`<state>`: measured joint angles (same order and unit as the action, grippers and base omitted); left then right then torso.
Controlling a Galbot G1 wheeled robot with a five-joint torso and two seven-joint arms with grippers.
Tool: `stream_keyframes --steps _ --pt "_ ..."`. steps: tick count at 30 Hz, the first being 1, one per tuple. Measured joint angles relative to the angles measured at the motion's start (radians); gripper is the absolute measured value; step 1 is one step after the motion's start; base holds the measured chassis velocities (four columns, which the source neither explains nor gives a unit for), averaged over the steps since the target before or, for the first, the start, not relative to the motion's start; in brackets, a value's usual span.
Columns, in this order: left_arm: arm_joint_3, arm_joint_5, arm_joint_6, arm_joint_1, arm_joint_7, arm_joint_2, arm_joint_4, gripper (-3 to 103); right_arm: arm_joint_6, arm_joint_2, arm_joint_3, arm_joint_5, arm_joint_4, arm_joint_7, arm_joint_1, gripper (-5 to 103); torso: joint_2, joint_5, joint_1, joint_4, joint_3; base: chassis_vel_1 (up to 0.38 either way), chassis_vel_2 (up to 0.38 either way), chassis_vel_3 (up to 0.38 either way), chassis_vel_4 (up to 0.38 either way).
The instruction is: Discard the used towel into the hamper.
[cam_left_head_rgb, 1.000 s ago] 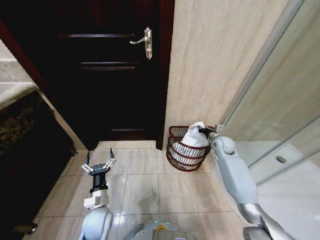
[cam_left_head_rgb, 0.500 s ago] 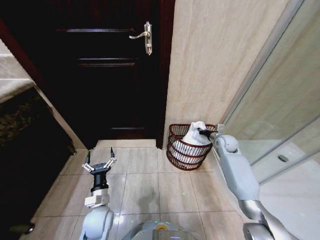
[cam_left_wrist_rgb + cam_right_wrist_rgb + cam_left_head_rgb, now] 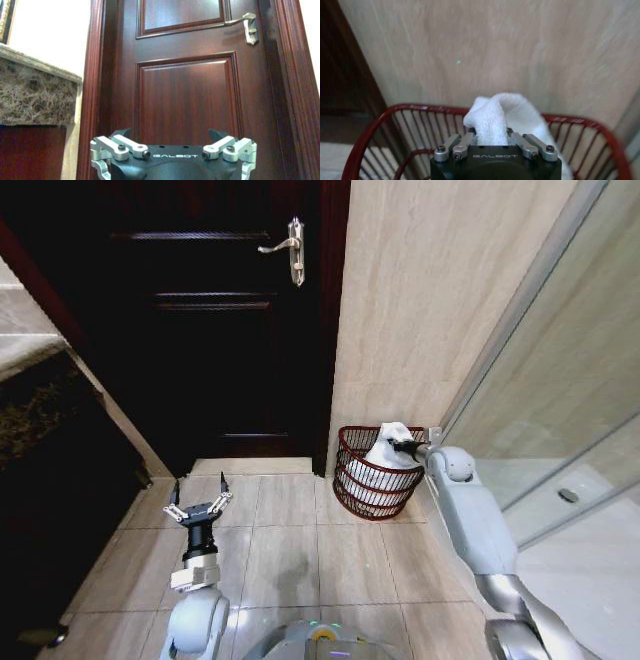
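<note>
One end effector (image 3: 490, 137) releasing towel (image 3: 497, 112) (right), over hamper (image 3: 370, 123).

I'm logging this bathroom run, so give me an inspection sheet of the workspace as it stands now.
Surface: beige tiled floor.
Job's things: white towel bunched in the red wire hamper, its top above the rim.
Clutter: nothing seen.
Grippers: right gripper opening to release the towel over the hamper; left gripper open, low above the floor, facing the door.
Cables: nothing seen.
Surroundings: marble counter, tiled wall, glass partition.
</note>
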<state>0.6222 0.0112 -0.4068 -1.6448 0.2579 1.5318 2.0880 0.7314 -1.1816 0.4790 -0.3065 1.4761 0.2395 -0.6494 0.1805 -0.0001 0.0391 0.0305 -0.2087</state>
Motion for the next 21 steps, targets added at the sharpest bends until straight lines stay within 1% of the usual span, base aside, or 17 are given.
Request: stream_keyframes --steps 1,2,4,5,6,7,8,9,10,12,15,16,18,20,21 --pt "0.000 -0.001 0.001 0.002 0.001 0.002 -0.002 100 -0.007 0.008 0.006 0.000 0.018 -0.007 -0.005 33 0.001 0.0000 0.000 -0.0001 0.000 0.000 0.000 0.000 0.000" --pt "0.000 -0.001 0.001 0.002 0.001 0.002 -0.002 100 -0.007 0.008 0.006 0.000 0.018 -0.007 -0.005 33 0.001 0.0000 0.000 -0.0001 0.000 0.000 0.000 0.000 0.000" --pt "-0.001 -0.003 0.003 0.010 0.001 0.007 -0.007 100 -0.041 0.029 0.022 0.003 0.063 -0.029 -0.017 44 0.002 0.0001 0.001 -0.0002 -0.001 0.000 0.000 0.000 0.000" --pt "-0.001 -0.003 0.003 0.010 0.001 0.007 -0.007 100 -0.041 0.029 0.022 0.003 0.063 -0.029 -0.017 44 0.002 0.0001 0.001 -0.0002 -0.001 0.000 0.000 0.000 0.000" --pt "-0.002 -0.003 0.004 0.013 0.001 0.007 -0.010 100 -0.051 0.036 0.026 -0.001 0.080 -0.041 -0.020 49 0.002 0.0001 0.001 -0.0003 -0.001 0.000 0.000 0.000 0.000" --pt "-0.003 -0.003 0.004 0.015 0.001 0.007 -0.011 100 -0.054 0.039 0.027 -0.004 0.087 -0.047 -0.021 49 0.002 0.0001 0.001 -0.0003 -0.002 0.000 0.000 0.000 0.000" --pt "-0.007 -0.003 0.008 0.020 0.001 0.007 -0.014 100 -0.066 0.048 0.029 -0.017 0.117 -0.075 -0.022 54 0.003 0.0002 0.001 -0.0001 -0.002 0.000 0.000 0.000 0.000" --pt "-0.009 -0.004 0.010 0.022 0.001 0.006 -0.014 100 -0.067 0.052 0.030 -0.023 0.129 -0.083 -0.022 60 0.003 0.0000 0.001 -0.0002 -0.002 0.000 0.000 0.000 0.000" --pt "-0.009 -0.004 0.010 0.022 0.001 0.006 -0.014 100 -0.067 0.052 0.030 -0.023 0.129 -0.083 -0.022 60 0.003 0.0000 0.001 -0.0002 -0.002 0.000 0.000 0.000 0.000" --pt "-0.011 -0.004 0.015 0.028 0.001 0.006 -0.014 100 -0.066 0.063 0.030 -0.039 0.152 -0.092 -0.018 71 0.004 0.0002 0.001 -0.0001 -0.003 0.000 0.000 0.000 0.000" --pt "-0.012 -0.006 0.017 0.033 0.001 0.005 -0.015 100 -0.066 0.068 0.028 -0.055 0.161 -0.100 -0.009 71 0.004 0.0000 0.001 -0.0002 -0.003 0.000 0.000 0.000 0.000" --pt "-0.012 -0.009 0.017 0.037 0.001 0.002 -0.016 100 -0.105 0.070 0.019 -0.092 0.156 -0.138 0.007 88 0.005 0.0000 0.002 0.0000 -0.003 0.000 0.000 0.000 0.000" --pt "-0.011 -0.010 0.017 0.038 0.001 0.002 -0.016 100 -0.111 0.070 0.018 -0.095 0.155 -0.142 0.007 88 0.005 0.0000 0.002 0.0000 -0.003 0.000 0.000 0.000 0.000" --pt "-0.009 -0.024 0.019 0.038 0.001 -0.001 -0.016 100 -0.199 0.066 0.013 -0.115 0.155 -0.197 0.001 97 0.006 0.0002 0.002 0.0002 -0.004 0.000 0.000 0.000 0.000" --pt "-0.008 -0.027 0.020 0.038 0.001 -0.001 -0.016 100 -0.232 0.063 0.016 -0.119 0.170 -0.215 -0.012 99 0.006 0.0001 0.002 0.0002 -0.004 0.000 0.000 0.000 0.000"
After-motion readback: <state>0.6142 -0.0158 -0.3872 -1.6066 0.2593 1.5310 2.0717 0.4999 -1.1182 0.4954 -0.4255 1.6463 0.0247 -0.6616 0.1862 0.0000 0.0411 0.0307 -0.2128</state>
